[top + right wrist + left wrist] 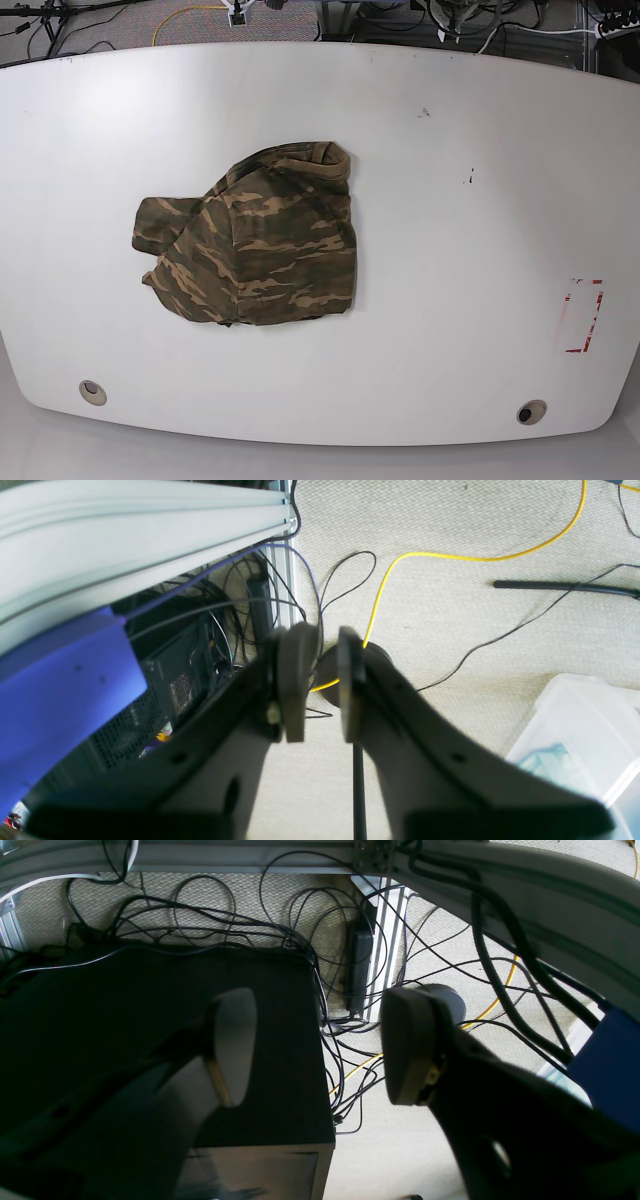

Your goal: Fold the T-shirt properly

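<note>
Left tool spread wide, right tool nearly pressed together, both empty above carpeted floor strewn with cables; camouflage T-shirt lies crumpled left of centre on white bench

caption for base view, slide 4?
Crumpled camouflage T-shirt lying left of centre on the white table, no arms in frame.

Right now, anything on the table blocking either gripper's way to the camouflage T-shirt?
Nothing visible. The crumpled olive, brown and tan camouflage T-shirt lies alone on the white table. Neither arm shows in the base view; both wrist cameras see floor and cables.
</note>
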